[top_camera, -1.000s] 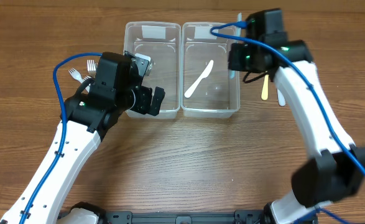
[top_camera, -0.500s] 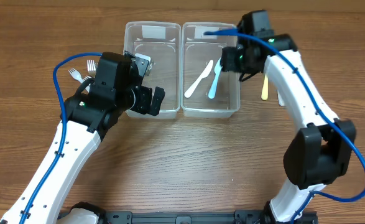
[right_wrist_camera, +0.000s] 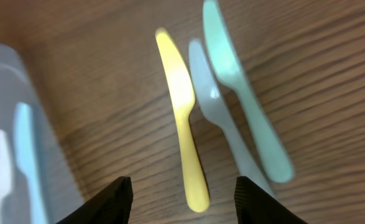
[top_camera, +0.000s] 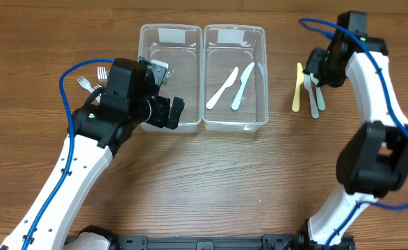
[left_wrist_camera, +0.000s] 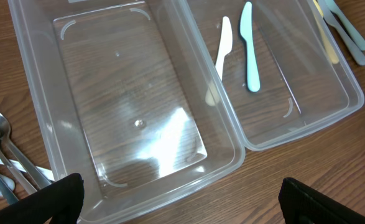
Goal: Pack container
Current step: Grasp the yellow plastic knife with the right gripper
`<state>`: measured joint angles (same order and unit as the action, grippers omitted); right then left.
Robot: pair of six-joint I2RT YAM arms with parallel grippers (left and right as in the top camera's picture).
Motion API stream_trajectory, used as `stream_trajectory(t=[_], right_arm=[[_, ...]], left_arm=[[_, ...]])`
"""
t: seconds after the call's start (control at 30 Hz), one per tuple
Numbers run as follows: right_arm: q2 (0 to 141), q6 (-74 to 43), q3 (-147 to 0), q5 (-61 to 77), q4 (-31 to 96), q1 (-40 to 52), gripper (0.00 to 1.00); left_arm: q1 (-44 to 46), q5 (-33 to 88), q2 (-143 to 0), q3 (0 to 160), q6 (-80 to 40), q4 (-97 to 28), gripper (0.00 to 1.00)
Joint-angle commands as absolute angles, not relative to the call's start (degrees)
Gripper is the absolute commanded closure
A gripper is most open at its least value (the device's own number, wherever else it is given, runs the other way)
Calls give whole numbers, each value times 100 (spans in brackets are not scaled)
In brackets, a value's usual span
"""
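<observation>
Two clear containers stand side by side. The left container [top_camera: 170, 76] [left_wrist_camera: 132, 112] is empty. The right container [top_camera: 259, 104] [left_wrist_camera: 319, 112] holds a white knife [top_camera: 222, 88] [left_wrist_camera: 221, 50] and a light blue knife [top_camera: 242, 86] [left_wrist_camera: 249, 50]. My left gripper [top_camera: 167, 112] [left_wrist_camera: 182, 202] hangs open over the left container's near rim, holding nothing. On the table to the right lie a yellow knife [top_camera: 297, 88] [right_wrist_camera: 181, 112], a grey knife [right_wrist_camera: 222, 124] and a green knife [top_camera: 316, 97] [right_wrist_camera: 244, 106]. My right gripper [top_camera: 320, 69] [right_wrist_camera: 182, 202] hovers open above them, with the yellow handle's end between its fingers, untouched.
Several metal forks [top_camera: 92, 78] [left_wrist_camera: 2, 155] lie on the table left of the left container, partly under my left arm. The wooden table [top_camera: 231, 180] stretches toward the front.
My right gripper opened and let the light blue knife go into the right container, then swung right to hover over the knives on the table. The left arm has not moved.
</observation>
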<state>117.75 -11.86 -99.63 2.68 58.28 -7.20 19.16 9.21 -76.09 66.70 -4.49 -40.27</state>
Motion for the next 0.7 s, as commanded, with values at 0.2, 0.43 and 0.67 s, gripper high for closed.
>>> stream_trajectory(t=[0.2,0.43,0.67], right_arm=[[12516,-1116,-10001,285,5800,-613,45],[12713,-1114,-9874,261,5824,-607,47],[12932,-1111,-9845,257,5782,-607,59]], left_arm=[[1964,1011,-7673,6831,-534,-4025,0],[1964,1011,-7673,6831,-534,-4045,0],[1964,1015,-7673,6831,-537,-4049,0]])
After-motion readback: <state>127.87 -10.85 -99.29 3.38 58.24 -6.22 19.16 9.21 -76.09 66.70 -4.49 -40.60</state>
